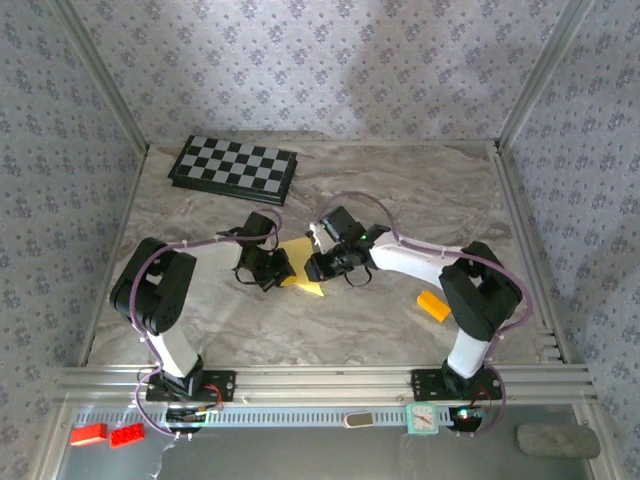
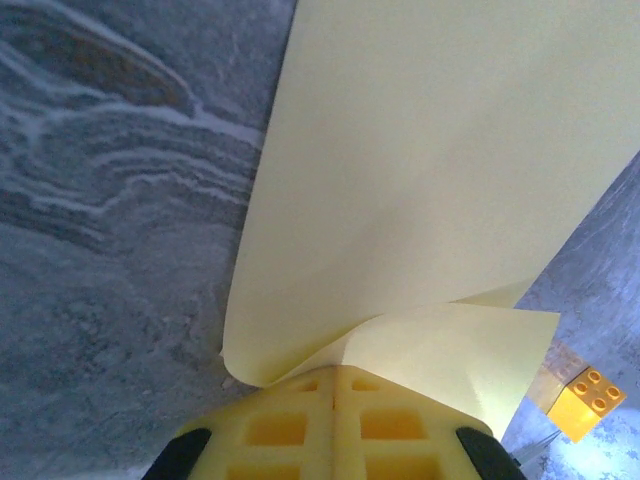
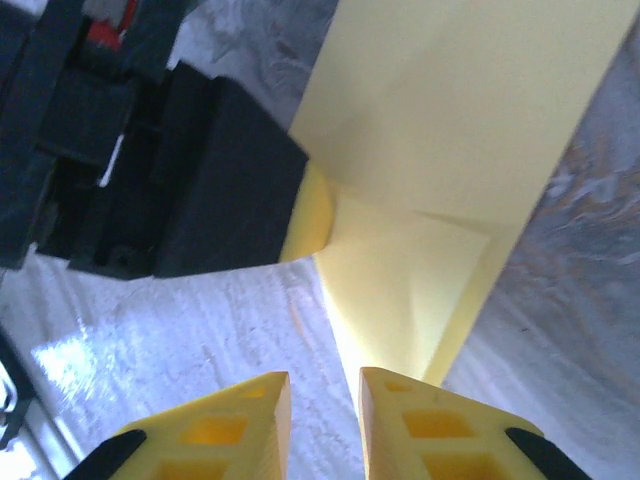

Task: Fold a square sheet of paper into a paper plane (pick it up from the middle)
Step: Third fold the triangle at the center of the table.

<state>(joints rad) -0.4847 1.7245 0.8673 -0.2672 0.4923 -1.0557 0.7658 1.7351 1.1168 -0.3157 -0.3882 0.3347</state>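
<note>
A: Noted marble table (image 1: 400, 190), papered walls (image 1: 300, 70). Found sheet (image 2: 430, 150) mid-table, between both grippers. Progress?

B: Judged early. Saw it creased and partly folded over, no plane shape yet. Found left gripper (image 2: 335, 372) clamped on the sheet's folded edge; right gripper (image 3: 325, 385) narrowly parted just beside it, seemingly gripping nothing. Judged most folds left.

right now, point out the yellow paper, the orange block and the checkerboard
yellow paper (image 2: 430, 150), left wrist view, middle of the broad flat panel
orange block (image 1: 433, 305), top external view, middle of its top face
checkerboard (image 1: 233, 167), top external view, centre of the squares
</note>
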